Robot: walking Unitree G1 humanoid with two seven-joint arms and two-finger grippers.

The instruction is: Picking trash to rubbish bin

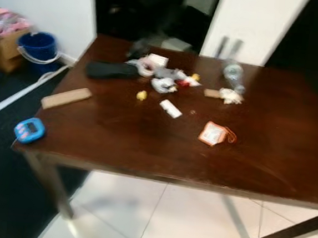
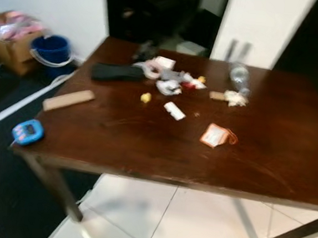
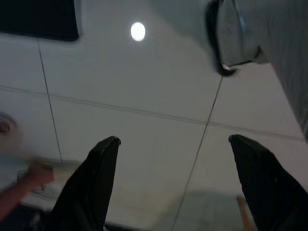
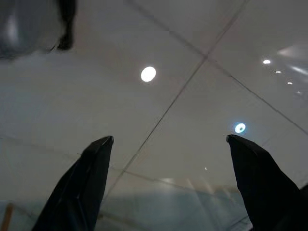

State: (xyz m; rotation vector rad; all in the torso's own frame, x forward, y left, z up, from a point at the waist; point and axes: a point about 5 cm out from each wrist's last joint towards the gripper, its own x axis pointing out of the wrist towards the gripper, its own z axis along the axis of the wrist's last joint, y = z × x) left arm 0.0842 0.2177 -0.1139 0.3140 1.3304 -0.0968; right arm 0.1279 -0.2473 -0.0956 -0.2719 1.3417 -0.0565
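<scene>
Both grippers (image 3: 173, 147) (image 4: 168, 144) fingers apart over floor tiles; blue bucket (image 1: 38, 46) beside pink-filled cardboard box (image 1: 2, 47).

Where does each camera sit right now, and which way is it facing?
Left eye, head: down at the brown table with scattered trash, blue bucket beyond; no arms.
Right eye, head: same table and bucket, slightly shifted.
Left wrist: along the open left tool at tiled floor.
Right wrist: along the open right tool at tiled floor too.
</scene>
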